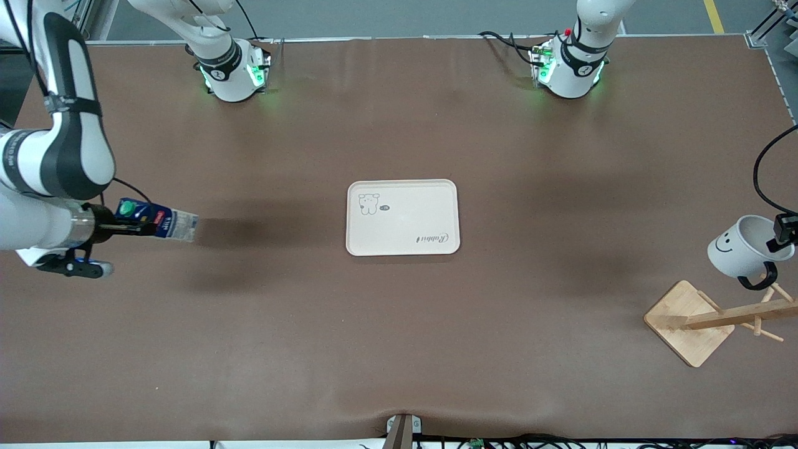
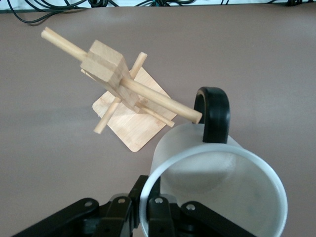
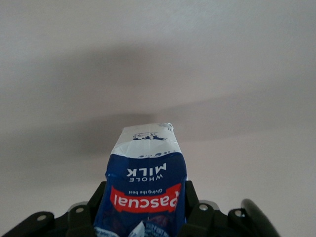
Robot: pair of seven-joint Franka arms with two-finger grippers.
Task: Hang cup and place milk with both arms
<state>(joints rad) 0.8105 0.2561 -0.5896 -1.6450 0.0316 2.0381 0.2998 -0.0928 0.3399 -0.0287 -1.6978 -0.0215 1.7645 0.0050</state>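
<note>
The right claw is up in the air over the right arm's end of the bench, clamped on the milk, which it holds about upright with the green cap on top and the pale bottom pointing down at the bench. The white tray lies flat at the middle of the bench. The left claw is over the left arm's end, its fingers pinched on the rim of the cup. The cup hangs tilted above the wooden rack, smiley face showing, black handle just beside the tip of a rack peg
</note>
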